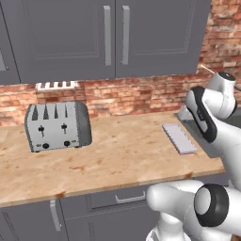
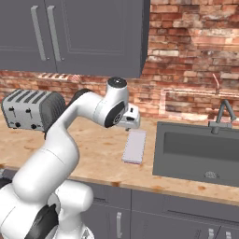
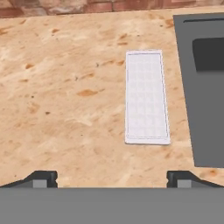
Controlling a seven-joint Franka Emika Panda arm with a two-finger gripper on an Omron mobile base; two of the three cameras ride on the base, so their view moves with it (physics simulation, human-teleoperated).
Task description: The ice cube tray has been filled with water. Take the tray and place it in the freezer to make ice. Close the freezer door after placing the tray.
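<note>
Item, ice cube tray point(image 3: 147, 97): lies flat and lengthwise on the wooden counter point(image 3: 65, 109), centre-right of my hand view, just beside the dark sink point(image 3: 205, 87) at the right edge and untouched. Item, my gripper point(image 3: 111, 179): empty, jaws spread wide at the bottom of that view, hanging above the counter short of the tray, I judge for a grasp across its narrow width. Item, chrome four-slot toaster point(image 1: 57, 125): mid-left of the left base view, well apart; no readable writing on anything.

Grey wall cabinets point(image 1: 108, 33) hang on a red brick wall point(image 2: 191, 51) above a wooden counter point(image 1: 117, 160).
</note>
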